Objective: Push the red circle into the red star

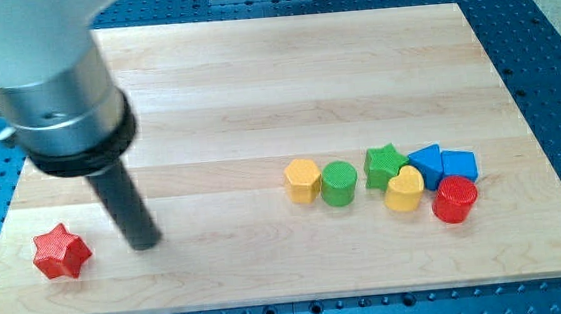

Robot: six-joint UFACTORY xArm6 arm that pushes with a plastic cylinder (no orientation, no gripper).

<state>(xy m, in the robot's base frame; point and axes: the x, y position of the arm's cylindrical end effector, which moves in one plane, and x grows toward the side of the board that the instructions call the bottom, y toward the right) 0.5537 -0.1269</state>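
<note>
While my tip (144, 243), a bare rod with no pincer to judge, stood beside the red star-shaped block (61, 251) near the wooden table's (254, 79) bottom-left corner, the red circular block (454, 199) lay unpushed toward the right edge.

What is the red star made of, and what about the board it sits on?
The red star looks like plastic, maybe 3D-printed: matte, evenly coloured, with fine ridges on its faces. The board looks like pale wood, since long planks and grain lines show. My tip rests just to the star's right in the view.
</note>
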